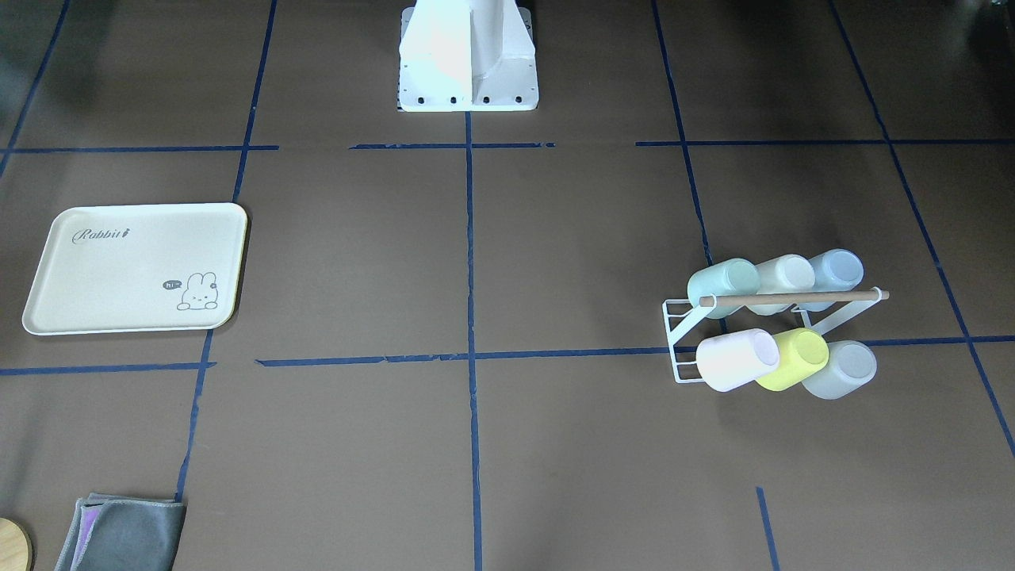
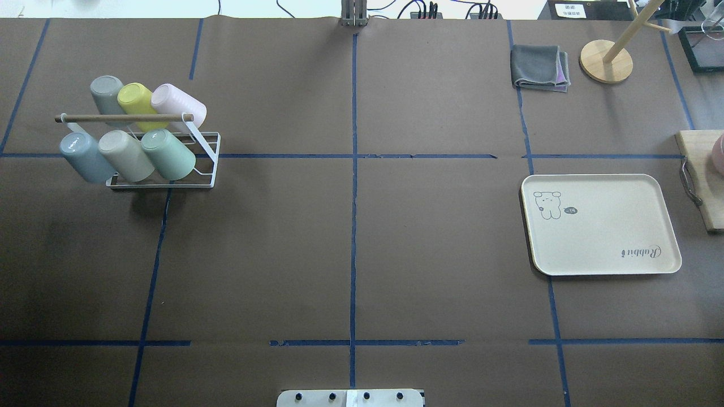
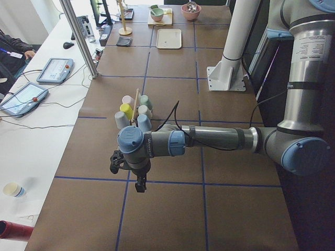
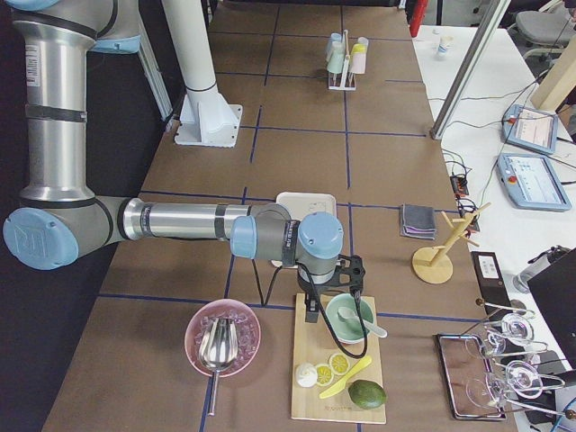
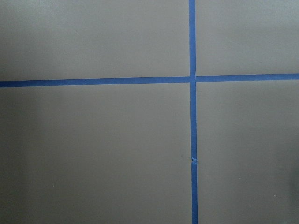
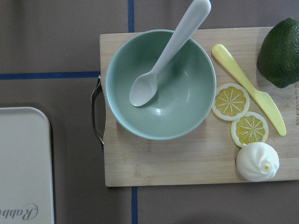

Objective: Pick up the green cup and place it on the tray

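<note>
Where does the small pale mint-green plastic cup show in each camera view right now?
Front-facing: mint-green cup right of centre, leftmost of the upper row.
Overhead: left side, rightmost of the lower row.
Exterior left: centre, far right corner of the cluster.
Exterior right: top centre, small.
Left wrist: not in it.
Right wrist: not in it.
Shared landmark: the long wooden rod above the cups.

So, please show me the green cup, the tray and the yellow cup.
green cup (image 2: 168, 155), overhead view, on its side wall.
tray (image 2: 611, 226), overhead view, on its bare middle.
yellow cup (image 2: 138, 102), overhead view, on its side wall.
</note>
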You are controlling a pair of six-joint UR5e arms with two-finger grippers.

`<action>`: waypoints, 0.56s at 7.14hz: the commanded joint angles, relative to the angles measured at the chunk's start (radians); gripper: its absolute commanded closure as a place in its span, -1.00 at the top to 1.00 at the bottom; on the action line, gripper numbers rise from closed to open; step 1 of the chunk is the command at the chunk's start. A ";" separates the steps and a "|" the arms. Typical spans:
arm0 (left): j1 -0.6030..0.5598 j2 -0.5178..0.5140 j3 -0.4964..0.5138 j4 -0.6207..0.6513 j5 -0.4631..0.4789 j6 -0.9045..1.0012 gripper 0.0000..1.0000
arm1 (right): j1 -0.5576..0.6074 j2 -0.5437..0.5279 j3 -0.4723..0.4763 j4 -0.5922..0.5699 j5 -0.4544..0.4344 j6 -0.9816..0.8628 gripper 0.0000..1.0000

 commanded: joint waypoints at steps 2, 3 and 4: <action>0.001 -0.002 -0.002 0.000 0.000 0.000 1.00 | -0.003 0.014 -0.001 0.008 -0.005 -0.004 1.00; 0.001 -0.002 -0.008 -0.002 0.000 -0.002 1.00 | -0.003 0.041 0.001 0.008 -0.006 -0.004 1.00; -0.001 0.001 -0.028 0.000 0.000 -0.002 1.00 | -0.003 0.060 -0.017 0.005 0.000 0.003 1.00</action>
